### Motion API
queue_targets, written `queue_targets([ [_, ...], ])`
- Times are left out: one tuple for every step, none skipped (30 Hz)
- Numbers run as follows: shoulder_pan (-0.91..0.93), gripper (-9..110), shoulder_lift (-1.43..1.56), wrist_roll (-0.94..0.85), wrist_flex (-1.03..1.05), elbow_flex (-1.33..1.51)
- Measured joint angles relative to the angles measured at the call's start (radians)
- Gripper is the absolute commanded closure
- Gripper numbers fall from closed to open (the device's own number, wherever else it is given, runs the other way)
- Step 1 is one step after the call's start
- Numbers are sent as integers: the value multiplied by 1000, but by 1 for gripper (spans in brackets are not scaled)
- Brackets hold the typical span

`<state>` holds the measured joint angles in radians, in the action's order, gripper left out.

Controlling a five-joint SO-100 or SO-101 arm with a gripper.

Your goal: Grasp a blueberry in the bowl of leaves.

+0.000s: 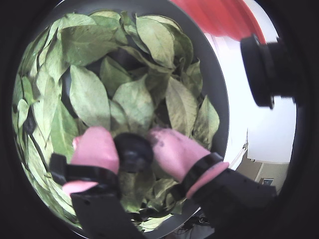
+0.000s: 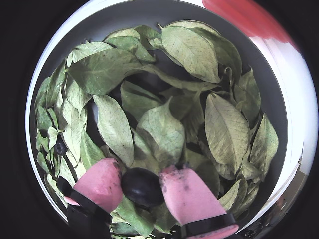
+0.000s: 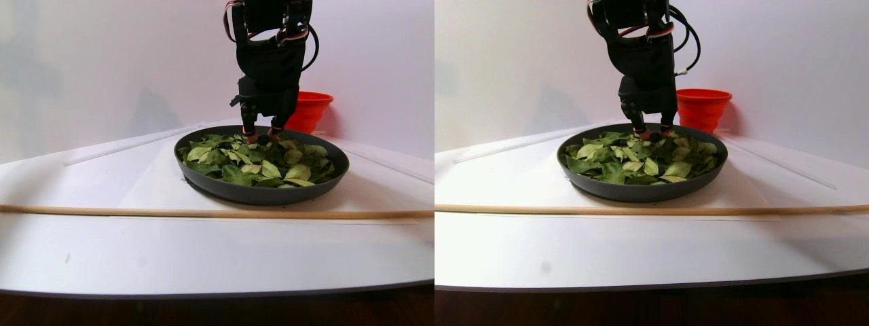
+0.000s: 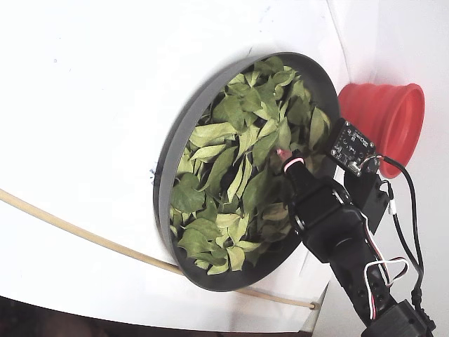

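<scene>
The dark grey bowl (image 2: 124,17) (image 4: 165,158) is full of green leaves (image 2: 164,129) (image 1: 89,94). My gripper (image 2: 142,180) (image 1: 133,145) reaches down into the leaves near the bowl's far side in the stereo pair view (image 3: 260,136). Its pink fingertips (image 2: 102,181) press on both sides of a dark round blueberry (image 2: 142,187) (image 1: 133,152), which rests on the leaves. The gripper is shut on that blueberry. Another small dark berry-like thing (image 2: 60,148) lies among the leaves at the left rim.
A red ribbed cup (image 4: 382,116) (image 3: 309,109) stands just behind the bowl. A thin wooden stick (image 3: 204,212) (image 4: 70,228) lies across the white table in front of the bowl. A small camera board (image 4: 353,147) rides on the arm.
</scene>
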<state>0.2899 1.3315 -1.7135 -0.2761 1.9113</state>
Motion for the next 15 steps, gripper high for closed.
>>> queue_targets([
  [0,83,0,0,0,0],
  [3,83,2,6,12,3],
  [8,83,32,17,48,28],
  [8,83,89,29,97,78],
  [9,83,167,37,150,149],
  [9,83,238,44,187,207],
  [9,83,293,48,212,247],
  [9,83,336,49,229,265],
  [9,83,365,60,238,272],
  [9,83,390,66,245,275],
  [9,83,405,64,252,276],
  [9,83,417,66,253,276],
  [9,83,423,66,255,276],
  [9,83,428,66,258,276],
  [9,83,428,64,258,276],
])
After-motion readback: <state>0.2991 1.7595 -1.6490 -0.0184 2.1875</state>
